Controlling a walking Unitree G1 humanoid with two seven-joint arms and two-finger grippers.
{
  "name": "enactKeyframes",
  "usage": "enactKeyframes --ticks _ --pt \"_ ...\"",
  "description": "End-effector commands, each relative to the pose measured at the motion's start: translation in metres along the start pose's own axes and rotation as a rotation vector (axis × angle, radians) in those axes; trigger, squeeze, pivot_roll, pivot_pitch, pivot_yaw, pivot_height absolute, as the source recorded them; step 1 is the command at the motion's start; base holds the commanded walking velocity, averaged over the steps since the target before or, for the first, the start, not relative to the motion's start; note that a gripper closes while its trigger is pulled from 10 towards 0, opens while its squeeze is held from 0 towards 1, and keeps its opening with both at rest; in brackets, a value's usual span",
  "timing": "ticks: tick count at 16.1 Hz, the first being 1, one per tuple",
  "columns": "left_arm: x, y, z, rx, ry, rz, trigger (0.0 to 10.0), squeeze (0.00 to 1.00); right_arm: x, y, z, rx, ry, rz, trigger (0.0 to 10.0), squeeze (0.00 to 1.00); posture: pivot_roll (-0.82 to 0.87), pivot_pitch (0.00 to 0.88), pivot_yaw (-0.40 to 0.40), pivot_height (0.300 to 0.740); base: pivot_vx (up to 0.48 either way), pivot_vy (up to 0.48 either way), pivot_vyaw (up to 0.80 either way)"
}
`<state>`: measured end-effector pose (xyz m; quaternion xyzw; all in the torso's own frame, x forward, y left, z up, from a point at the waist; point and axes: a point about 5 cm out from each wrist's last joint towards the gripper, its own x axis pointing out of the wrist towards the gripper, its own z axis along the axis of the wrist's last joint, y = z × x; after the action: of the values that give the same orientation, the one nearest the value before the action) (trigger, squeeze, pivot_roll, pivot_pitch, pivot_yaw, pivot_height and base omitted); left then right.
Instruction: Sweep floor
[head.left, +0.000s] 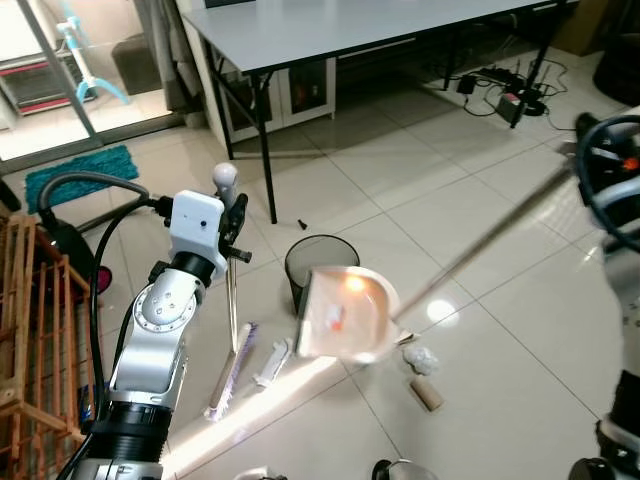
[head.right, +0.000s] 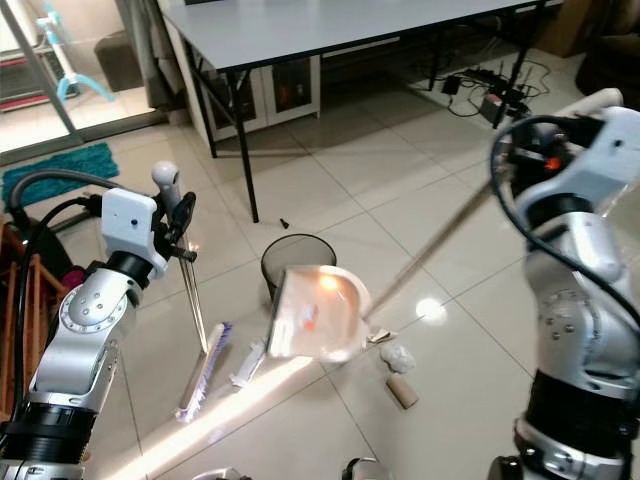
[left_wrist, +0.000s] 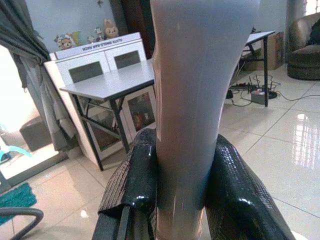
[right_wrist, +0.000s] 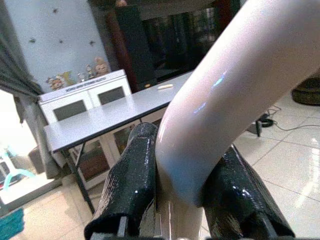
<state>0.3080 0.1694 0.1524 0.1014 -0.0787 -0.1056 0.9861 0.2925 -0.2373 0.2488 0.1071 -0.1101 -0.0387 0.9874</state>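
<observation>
Tiled floor (head.left: 420, 200): we clamp broom (head.left: 231, 300) left, dustpan (head.left: 345, 315) right (tilted in front of bin (head.left: 320, 262)).

Dustpan (head.left: 345, 315): pale pink. Bin (head.left: 321, 268): black mesh. Broom (head.left: 232, 368): white, purple bristles. Floor (head.left: 420, 180): cream tiles. Mat (head.left: 80, 173): teal. Counter (head.left: 330, 30): grey.

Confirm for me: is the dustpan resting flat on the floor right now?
No: the dustpan is lifted and tilted in front of the black bin, held by its long handle in the right gripper.
</observation>
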Motion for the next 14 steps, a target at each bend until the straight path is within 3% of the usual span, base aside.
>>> enactKeyframes --ticks 1,2,4,7,12,14 --pt "0.003 0.001 0.004 0.010 -0.011 -0.003 10.0 0.00 -0.001 0.010 -0.002 -0.021 -0.004 0.029 10.0 0.00 0.00 0.068 0.065 0.740 0.000 0.000 0.00" --pt "0.002 -0.001 0.003 -0.006 -0.013 0.005 10.0 0.00 -0.005 0.022 -0.022 -0.109 0.034 0.072 10.0 0.00 0.00 0.071 0.058 0.740 0.000 0.000 0.00" --pt "0.000 -0.002 -0.001 0.000 0.007 0.017 10.0 0.00 -0.011 0.029 -0.045 -0.077 0.085 0.073 10.0 0.00 0.01 0.075 0.052 0.740 0.000 0.270 0.00" --pt "0.000 -0.002 -0.002 0.004 0.008 0.013 10.0 0.00 -0.017 0.032 -0.055 -0.051 0.118 0.060 10.0 0.00 0.01 0.082 0.055 0.740 0.000 0.334 0.00" --pt "0.005 -0.005 0.002 0.005 -0.017 -0.001 10.0 0.00 -0.025 0.016 -0.077 -0.139 0.091 -0.051 10.0 0.00 0.01 0.087 0.054 0.740 0.000 0.376 0.00" --pt "0.006 -0.005 0.003 0.008 -0.015 -0.001 10.0 0.00 -0.027 0.010 -0.087 -0.132 0.109 -0.086 10.0 0.00 0.02 0.089 0.055 0.740 0.000 0.382 0.00"
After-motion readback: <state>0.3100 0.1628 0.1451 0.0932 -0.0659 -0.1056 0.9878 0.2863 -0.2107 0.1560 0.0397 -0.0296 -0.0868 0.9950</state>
